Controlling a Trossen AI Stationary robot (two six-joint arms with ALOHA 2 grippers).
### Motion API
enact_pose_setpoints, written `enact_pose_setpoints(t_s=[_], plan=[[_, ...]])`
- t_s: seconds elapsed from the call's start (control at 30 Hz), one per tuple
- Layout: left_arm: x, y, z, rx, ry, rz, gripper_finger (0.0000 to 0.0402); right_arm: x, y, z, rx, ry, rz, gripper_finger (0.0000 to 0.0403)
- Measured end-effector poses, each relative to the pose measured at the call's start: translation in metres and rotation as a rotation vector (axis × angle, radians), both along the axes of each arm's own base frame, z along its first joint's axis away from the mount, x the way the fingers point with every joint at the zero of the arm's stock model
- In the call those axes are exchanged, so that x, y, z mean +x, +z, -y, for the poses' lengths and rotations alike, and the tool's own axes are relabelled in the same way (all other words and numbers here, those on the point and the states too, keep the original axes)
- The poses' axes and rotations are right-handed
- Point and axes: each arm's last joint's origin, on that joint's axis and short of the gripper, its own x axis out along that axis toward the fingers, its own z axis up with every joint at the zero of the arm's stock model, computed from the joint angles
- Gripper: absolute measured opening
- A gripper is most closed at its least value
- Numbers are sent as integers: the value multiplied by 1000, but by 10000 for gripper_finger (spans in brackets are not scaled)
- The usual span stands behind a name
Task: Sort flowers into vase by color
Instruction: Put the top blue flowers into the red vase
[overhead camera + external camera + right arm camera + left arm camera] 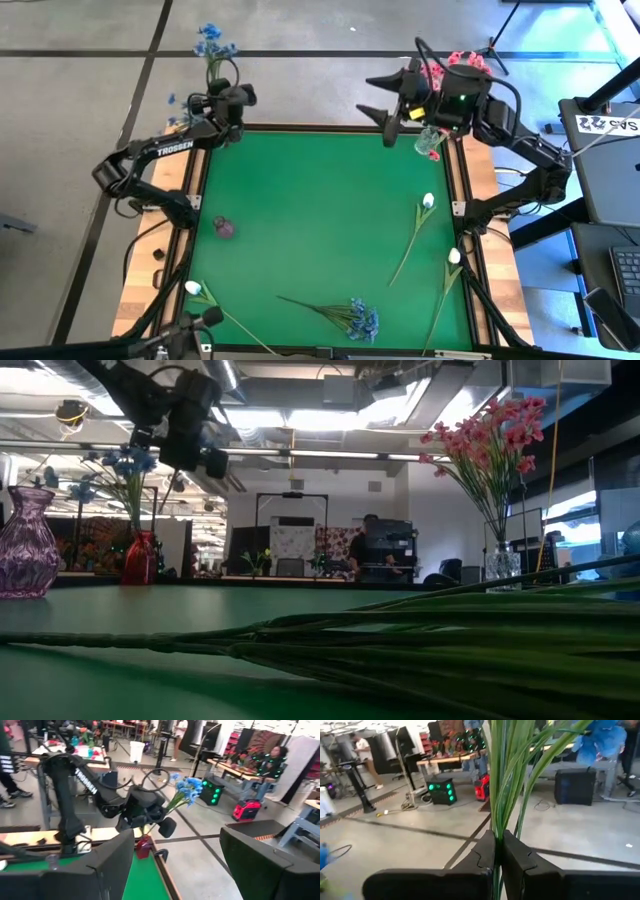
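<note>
The left arm point(160, 152) bears the white word "TROSSEN".

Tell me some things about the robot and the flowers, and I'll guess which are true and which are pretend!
1. The left gripper is squeezing a blue flower's green stems. True.
2. The right gripper is holding a white bud. False: it is open and empty.
3. Pink flowers stand in a clear vase. True.
4. No flowers are left on the green table. False: white buds and a blue sprig lie there.
5. The purple vase is full of flowers. False: it is empty.
</note>
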Motion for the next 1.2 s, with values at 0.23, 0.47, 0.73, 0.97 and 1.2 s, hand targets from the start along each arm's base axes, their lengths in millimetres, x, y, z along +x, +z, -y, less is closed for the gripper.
enact_pose_setpoints(t_s=[0.23, 0.47, 0.73, 0.97, 1.2], plan=[[-6, 9, -16, 16, -25, -91, 8, -5, 0, 15, 18, -33, 8, 294], [13, 28, -5, 87, -209, -128, 8, -6, 1, 24, 83, 26, 43, 294], [64, 62, 36, 274, -687, 216, 8, 13, -21, 37, 156, 93, -68, 294], [93, 81, 78, 368, -1101, 699, 8, 42, -54, 50, 247, 66, -211, 294], [102, 96, 106, 420, -1461, 958, 9, 76, -70, 43, 354, 132, -188, 293]])
